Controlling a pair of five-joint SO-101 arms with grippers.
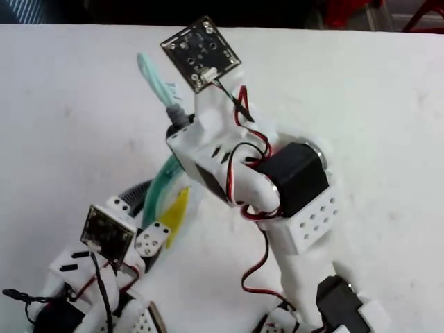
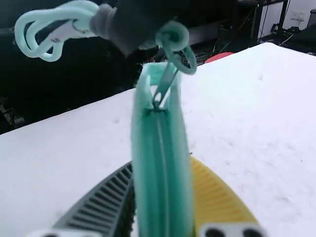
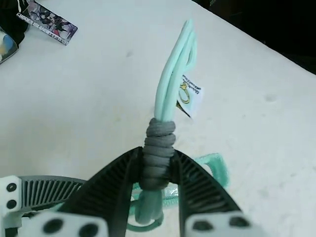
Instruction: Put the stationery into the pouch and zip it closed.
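A teal pouch (image 1: 156,193) stands on edge on the white table, pinched between the grey and yellow fingers of my left gripper (image 1: 157,208). In the left wrist view the pouch (image 2: 160,187) runs away from my left gripper (image 2: 160,165) to the zip slider (image 2: 158,101) at its far end. My right gripper (image 1: 179,122) is shut on the grey knot (image 3: 158,148) of the zip's pull cord. The mint cord loop (image 3: 175,74) with a small white tag sticks out past my right gripper (image 3: 157,154). The pouch's contents are hidden.
The white table (image 1: 361,90) spreads wide on all sides of the arms. A printed card (image 3: 47,22) lies near the table's edge in the right wrist view. The right arm's body (image 1: 291,180) hangs over the table's middle.
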